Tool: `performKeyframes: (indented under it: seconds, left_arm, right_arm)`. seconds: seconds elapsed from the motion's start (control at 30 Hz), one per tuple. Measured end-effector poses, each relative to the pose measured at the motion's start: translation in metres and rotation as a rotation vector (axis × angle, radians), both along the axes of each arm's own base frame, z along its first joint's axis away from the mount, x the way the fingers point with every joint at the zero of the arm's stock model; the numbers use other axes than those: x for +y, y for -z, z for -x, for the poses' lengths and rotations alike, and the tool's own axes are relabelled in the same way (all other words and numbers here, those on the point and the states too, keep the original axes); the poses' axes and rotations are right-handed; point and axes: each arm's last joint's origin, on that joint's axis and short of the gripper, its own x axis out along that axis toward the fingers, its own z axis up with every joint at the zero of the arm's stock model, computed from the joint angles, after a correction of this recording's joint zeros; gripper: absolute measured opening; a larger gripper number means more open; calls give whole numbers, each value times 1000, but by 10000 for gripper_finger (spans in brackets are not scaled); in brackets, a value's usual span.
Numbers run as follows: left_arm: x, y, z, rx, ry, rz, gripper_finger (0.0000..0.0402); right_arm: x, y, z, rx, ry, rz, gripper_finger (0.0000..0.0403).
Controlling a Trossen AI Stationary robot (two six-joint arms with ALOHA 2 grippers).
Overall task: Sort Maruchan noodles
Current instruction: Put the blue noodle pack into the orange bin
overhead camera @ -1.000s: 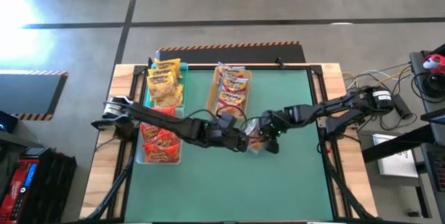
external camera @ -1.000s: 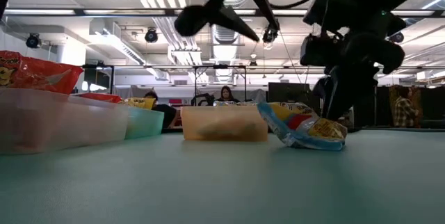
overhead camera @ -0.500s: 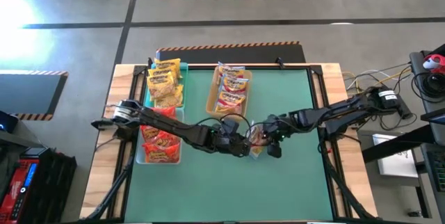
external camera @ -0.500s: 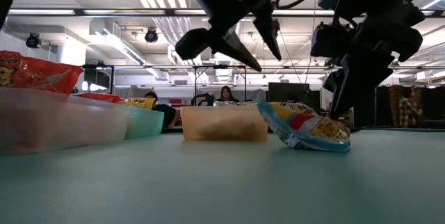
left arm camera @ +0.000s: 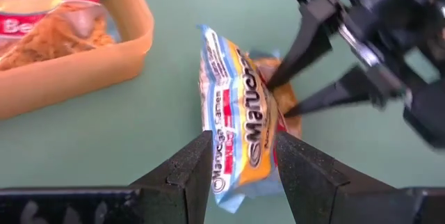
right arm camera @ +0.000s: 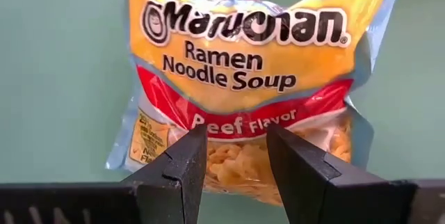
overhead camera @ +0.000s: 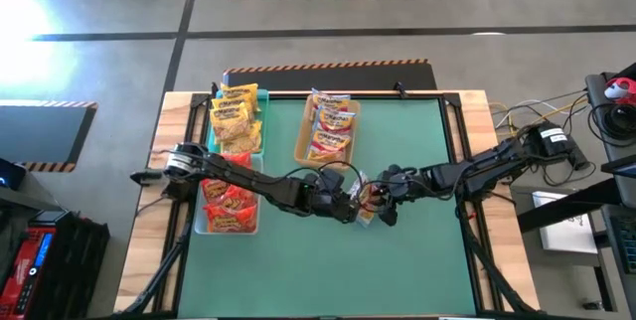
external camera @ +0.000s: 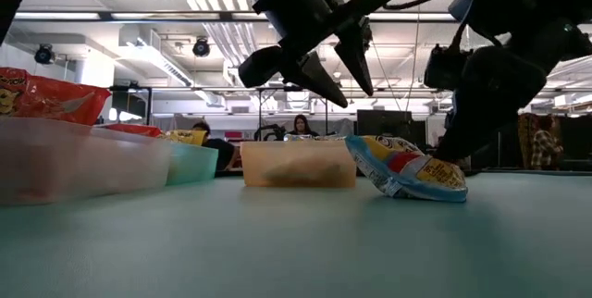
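Note:
One Maruchan noodles packet (external camera: 407, 170), yellow and red with blue-white edges, stands tilted on the green mat near the table's middle (overhead camera: 366, 201). My right gripper (right arm camera: 236, 144) is open at its lower end, where noodles show through. My left gripper (external camera: 338, 90) hangs open just above the packet's raised end and touches nothing. In the left wrist view its fingers (left arm camera: 195, 161) stand on either side of that end. Other packets lie in three trays at the table's left and near the middle of its far edge. My right gripper touches the packet with both open fingertips (left arm camera: 274, 85), set side by side on the printed face at the noodle end (right arm camera: 236, 161). They slant down from the table's right. That end sits on the mat, and the opposite end (external camera: 359, 145) stands raised.
A teal tray (overhead camera: 237, 119) holds yellow packets, a clear tray (overhead camera: 229, 201) red ones, and a tan tray (overhead camera: 331, 126) orange-and-red ones. The green mat (overhead camera: 397, 270) lies bare toward the near and right edges. People sit in the room beyond the table.
My left gripper has come down toward the packet's raised end, still open. My right gripper has rolled and tipped at the wrist while staying at the packet's low end. The packet has kept its tilt.

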Motion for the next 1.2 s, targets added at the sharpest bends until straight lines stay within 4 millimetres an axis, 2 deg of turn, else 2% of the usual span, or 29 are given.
performKeyframes:
  seconds: [0.3, 0.53, 0.77, 0.9, 1.2]
  left_arm:
    - [6, 3, -1, 89, 197, -30, 139]
    - [20, 9, -7, 28, 252, -6, 139]
    - [29, 24, -10, -131, 222, 60, 139]
    - [36, 21, -15, -233, 190, 83, 139]
    - [60, 24, -15, -175, 183, 127, 169]
  right_arm:
    - [-2, 8, 7, 22, -6, 49, 143]
    - [-5, 16, 14, 32, 31, 99, 143]
    - [-5, 24, 21, -14, 83, 47, 143]
    - [-5, 24, 21, -26, 95, 32, 144]
    - [-5, 24, 21, -30, 93, 27, 143]
